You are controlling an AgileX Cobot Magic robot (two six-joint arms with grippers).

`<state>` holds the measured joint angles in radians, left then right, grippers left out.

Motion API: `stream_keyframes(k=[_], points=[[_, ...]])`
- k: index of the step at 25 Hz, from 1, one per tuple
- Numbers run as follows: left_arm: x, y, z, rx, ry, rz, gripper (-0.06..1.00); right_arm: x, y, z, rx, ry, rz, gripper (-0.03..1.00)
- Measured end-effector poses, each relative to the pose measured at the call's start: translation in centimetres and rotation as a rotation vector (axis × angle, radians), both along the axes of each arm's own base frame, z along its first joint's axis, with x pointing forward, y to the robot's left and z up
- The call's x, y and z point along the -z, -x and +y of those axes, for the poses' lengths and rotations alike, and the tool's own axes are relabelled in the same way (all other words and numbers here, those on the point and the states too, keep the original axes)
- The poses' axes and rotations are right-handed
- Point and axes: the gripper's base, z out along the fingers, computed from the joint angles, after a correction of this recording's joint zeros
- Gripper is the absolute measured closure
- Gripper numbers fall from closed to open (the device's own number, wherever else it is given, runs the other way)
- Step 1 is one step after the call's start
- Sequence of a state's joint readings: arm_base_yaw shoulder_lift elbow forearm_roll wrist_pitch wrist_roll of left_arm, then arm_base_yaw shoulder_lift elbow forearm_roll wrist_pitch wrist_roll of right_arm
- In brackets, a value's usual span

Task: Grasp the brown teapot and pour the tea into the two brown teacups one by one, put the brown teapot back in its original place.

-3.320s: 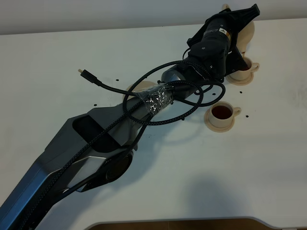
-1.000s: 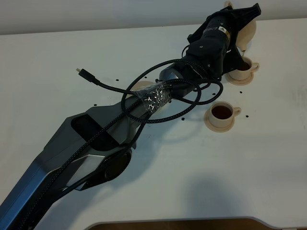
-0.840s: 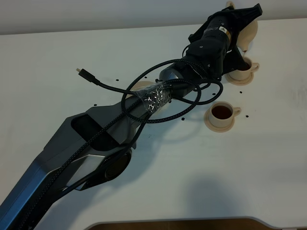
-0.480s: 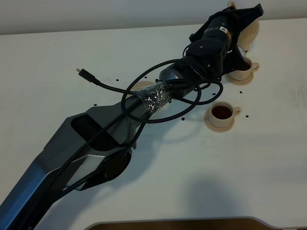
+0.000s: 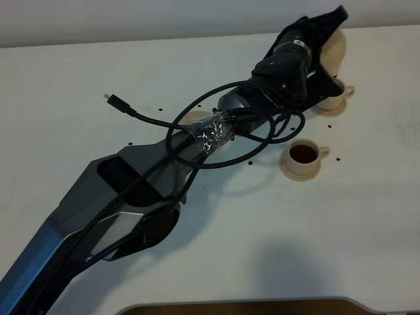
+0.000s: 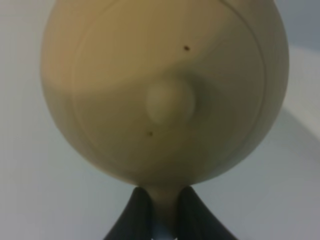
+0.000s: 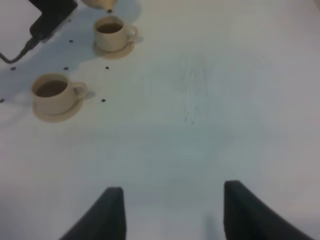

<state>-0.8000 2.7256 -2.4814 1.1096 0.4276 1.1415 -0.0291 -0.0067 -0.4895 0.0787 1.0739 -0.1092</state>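
My left gripper [image 5: 331, 20] reaches across to the far right of the table and is shut on the handle of the brown teapot [image 5: 335, 51]. The left wrist view is filled by the teapot [image 6: 165, 90], its lid facing the camera, with both dark fingers [image 6: 136, 216] pinching the handle. Just below the teapot stands the far teacup [image 5: 338, 98] with tea in it, half hidden by the wrist. The nearer teacup [image 5: 303, 155] holds dark tea on its saucer. Both cups [image 7: 111, 32] [image 7: 52, 92] show in the right wrist view, with the teapot spout [image 7: 101, 4] above the far one. My right gripper [image 7: 172, 210] is open over bare table. The original place, a tan saucer [image 5: 188, 120], peeks out under the left arm.
The left arm [image 5: 131, 197] lies diagonally over the table from the front left, wrapped in looping black cables [image 5: 262, 141]. A loose cable plug [image 5: 117, 101] sticks out at the left. Small black dots mark the white tabletop [image 5: 367, 216].
The left gripper has turned and drawn slightly left with the teapot, so the pot sits more level above the far cup. The wrist now covers more of that cup.
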Motion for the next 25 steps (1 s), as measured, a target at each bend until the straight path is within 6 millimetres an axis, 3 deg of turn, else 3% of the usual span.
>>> stream_keyframes(k=[4, 10, 16, 25], points=[[-0.8, 0.0, 0.6, -0.094, 0.084, 0.043, 0.82, 0.0, 0.0, 0.0, 0.0, 0.0, 0.0, 0.53], [-4.3, 0.5, 1.8, -0.243, 0.207, 0.111, 0.82, 0.0, 0.0, 0.0, 0.0, 0.0, 0.0, 0.53], [-6.8, 2.3, 3.5, -0.477, 0.369, 0.348, 0.82, 0.0, 0.0, 0.0, 0.0, 0.0, 0.0, 0.53], [-6.0, 4.4, 4.2, -0.827, 0.624, 0.645, 0.82, 0.0, 0.0, 0.0, 0.0, 0.0, 0.0, 0.53]])
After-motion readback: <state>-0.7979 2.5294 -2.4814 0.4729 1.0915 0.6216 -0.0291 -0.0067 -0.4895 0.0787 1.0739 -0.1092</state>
